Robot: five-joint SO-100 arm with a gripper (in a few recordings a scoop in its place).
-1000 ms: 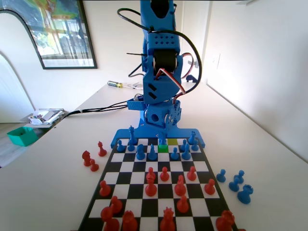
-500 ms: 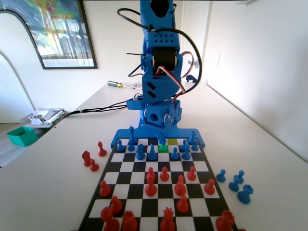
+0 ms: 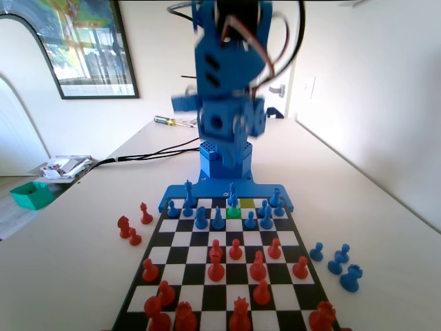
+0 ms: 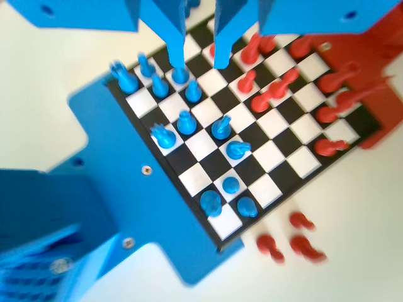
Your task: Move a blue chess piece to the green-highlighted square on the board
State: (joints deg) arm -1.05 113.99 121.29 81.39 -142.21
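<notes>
The blue chess piece (image 3: 233,196) stands upright at the back of the green-highlighted square (image 3: 233,213), in the board's (image 3: 207,296) second row from the blue arm. My gripper (image 3: 231,136) hangs well above it, blurred by motion. In the wrist view both jaws come down from the top edge. The gripper (image 4: 199,61) is nearly closed with nothing between its fingers. The same blue piece (image 4: 162,135) stands free far below, in the second row from the blue frame (image 4: 126,163).
Other blue pieces (image 3: 218,218) crowd the two rows around the green square, and a yellowish square (image 3: 247,203) lies just right of it. Red pieces (image 3: 236,249) fill the near half. Captured pieces stand off-board: red (image 3: 127,229) on the left, blue (image 3: 339,261) on the right.
The arm has swung up from the board. The gripper was down at the blue piece on the green square and is now high above it, leaving the piece standing.
</notes>
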